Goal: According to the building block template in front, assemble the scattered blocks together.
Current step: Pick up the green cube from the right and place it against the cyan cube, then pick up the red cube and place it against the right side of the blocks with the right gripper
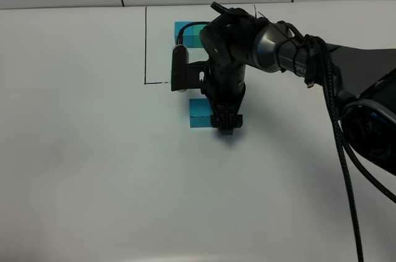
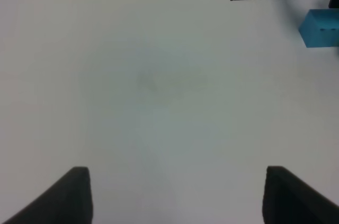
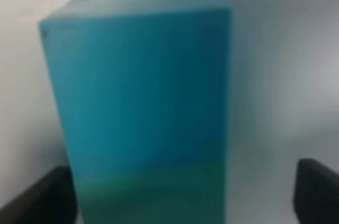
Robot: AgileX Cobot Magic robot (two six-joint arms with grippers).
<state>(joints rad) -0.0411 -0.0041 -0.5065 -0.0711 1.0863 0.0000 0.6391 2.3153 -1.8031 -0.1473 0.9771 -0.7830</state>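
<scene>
On the white tabletop (image 1: 74,181), my right gripper (image 1: 226,127) hangs wide open and empty over the loose matte blue cube (image 1: 199,113) and green cube (image 3: 153,197), which seem joined on the near side of the far black-outlined cube-row template (image 1: 189,33), while my left gripper (image 2: 177,197) hangs open and empty, and the red cube, which I cannot see, is not yet added.

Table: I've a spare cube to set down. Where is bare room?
Bare: the table left of the black outline and the blue block, and the near strip. Crowded: the middle, where the right arm's fingers hang by that block, template behind.
</scene>
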